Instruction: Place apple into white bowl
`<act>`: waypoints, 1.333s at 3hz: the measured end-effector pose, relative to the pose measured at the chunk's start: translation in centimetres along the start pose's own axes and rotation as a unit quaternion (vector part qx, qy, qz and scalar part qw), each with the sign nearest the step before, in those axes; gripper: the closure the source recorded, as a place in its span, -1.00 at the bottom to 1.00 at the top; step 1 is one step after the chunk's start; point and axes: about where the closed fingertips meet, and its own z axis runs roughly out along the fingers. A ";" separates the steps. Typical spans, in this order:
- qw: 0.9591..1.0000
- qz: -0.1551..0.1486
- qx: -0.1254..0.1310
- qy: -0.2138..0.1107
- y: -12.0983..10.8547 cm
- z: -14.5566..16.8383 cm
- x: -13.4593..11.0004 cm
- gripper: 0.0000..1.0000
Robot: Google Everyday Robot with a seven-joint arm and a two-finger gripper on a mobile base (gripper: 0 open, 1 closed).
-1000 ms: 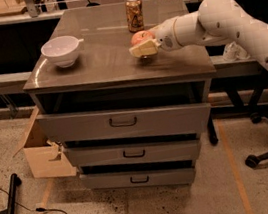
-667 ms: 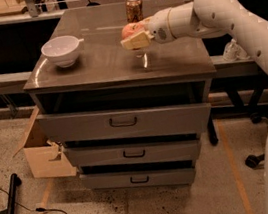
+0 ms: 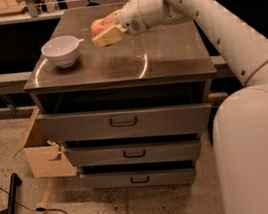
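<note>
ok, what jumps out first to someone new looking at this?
The white arm reaching in from the right, its gripper shut on the apple above the steel cabinet top. Just left of it in the picture, the white bowl sits near the top's left edge.

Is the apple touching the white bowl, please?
Apart. Camera view: the gripper, right of the white bowl, holds the apple in its jaws; tabletop shows between.
</note>
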 end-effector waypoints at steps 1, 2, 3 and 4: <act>0.999 -0.016 -0.036 0.012 1.6 3.9 -1.4 1.00; 0.999 -0.018 -0.041 0.012 1.9 4.5 -1.7 1.00; 1.000 -0.010 -0.025 0.015 1.6 4.1 -2.5 1.00; 1.000 0.003 -0.006 0.030 0.8 4.4 -3.5 1.00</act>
